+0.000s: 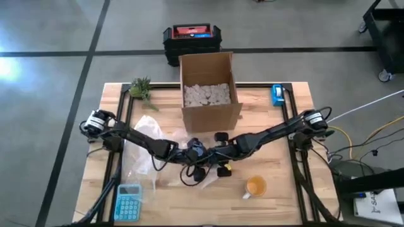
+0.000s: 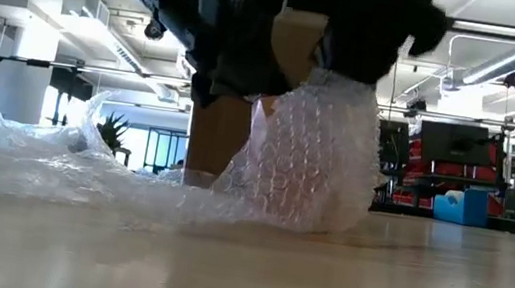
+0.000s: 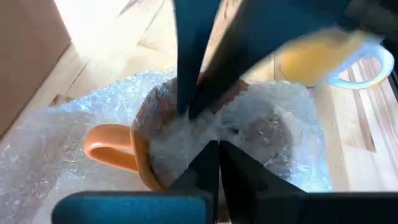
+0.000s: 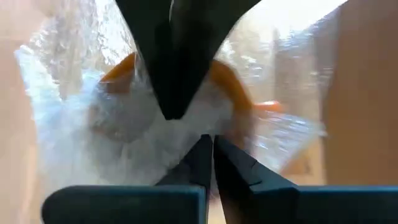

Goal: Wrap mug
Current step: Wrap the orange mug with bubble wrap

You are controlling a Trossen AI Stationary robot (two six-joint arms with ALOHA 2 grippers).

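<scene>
In front of the cardboard box [image 1: 210,88], the bubble wrap [image 2: 312,152] over the orange mug [image 3: 140,146] is pinched by the left gripper [image 1: 194,153] and right gripper [image 1: 218,153], fingers closed.

One camera looks straight down on the whole surface [image 1: 265,202]; another sits level at its edge. Both wrist cameras look closely at the same bubble-wrapped mug [image 3: 186,143].

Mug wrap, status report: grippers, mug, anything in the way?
Left gripper and right gripper shut on bubble wrap, meeting over orange mug. Mug partly wrapped. Cardboard box just behind.
</scene>
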